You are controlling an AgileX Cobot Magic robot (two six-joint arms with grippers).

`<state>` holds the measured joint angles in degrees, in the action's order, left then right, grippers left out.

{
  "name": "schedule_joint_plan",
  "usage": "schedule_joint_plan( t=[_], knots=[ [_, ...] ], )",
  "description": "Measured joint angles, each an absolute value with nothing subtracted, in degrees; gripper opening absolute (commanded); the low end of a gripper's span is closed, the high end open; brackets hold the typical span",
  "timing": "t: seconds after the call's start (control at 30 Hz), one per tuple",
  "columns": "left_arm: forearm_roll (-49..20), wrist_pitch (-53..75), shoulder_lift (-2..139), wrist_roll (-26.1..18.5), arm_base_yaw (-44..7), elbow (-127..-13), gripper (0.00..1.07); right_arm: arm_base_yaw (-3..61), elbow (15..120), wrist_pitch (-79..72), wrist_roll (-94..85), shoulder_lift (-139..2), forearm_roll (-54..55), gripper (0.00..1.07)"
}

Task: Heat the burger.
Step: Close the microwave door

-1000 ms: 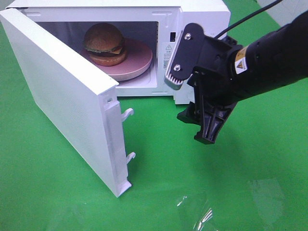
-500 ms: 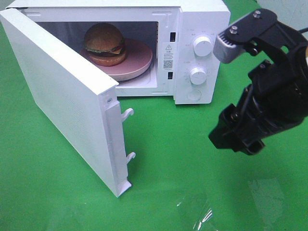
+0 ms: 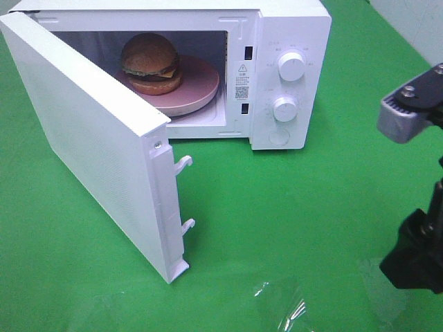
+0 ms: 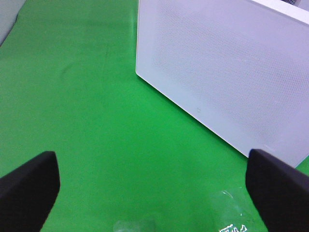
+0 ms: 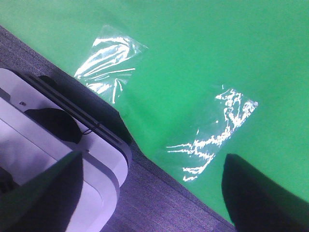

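We see burger (image 3: 150, 62) on pink plate (image 3: 204, 86) inside microwave (image 3: 297, 28), door (image 3: 83, 138) swung open; right gripper (image 5: 152, 179) well apart from microwave, jaws spread wide, nothing between; left gripper (image 4: 152, 169) likewise wide, empty, over green sheet (image 4: 96, 96).

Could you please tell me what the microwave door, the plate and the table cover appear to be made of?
Door: probably white plastic, matte, with a fine dotted mesh panel.
Plate: pink, smooth and dull; ceramic or plastic, the look leaves it open.
Cover: green sheet, seemingly plastic or vinyl; shiny with bright glare.
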<state>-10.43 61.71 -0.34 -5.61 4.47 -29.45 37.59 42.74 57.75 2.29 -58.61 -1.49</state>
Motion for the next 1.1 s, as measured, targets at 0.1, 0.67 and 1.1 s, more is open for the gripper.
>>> schedule_joint_plan(
  t=[0.1, 0.67, 1.1],
  knots=[
    [-10.4, 61.7, -0.3, -5.6, 4.5, -29.5, 0.96, 36.4, 39.0, 57.8, 3.3, -53.3, -1.5, 0.75],
    [-10.4, 61.7, -0.3, -5.6, 4.5, -29.5, 0.96, 11.4, 29.9, 54.7, 5.6, -21.8, -1.5, 0.75],
    [-10.4, 61.7, -0.3, -5.6, 4.5, -29.5, 0.96, 4.5, 28.3, 55.3, 5.6, -3.9, -1.4, 0.74]
  ],
)
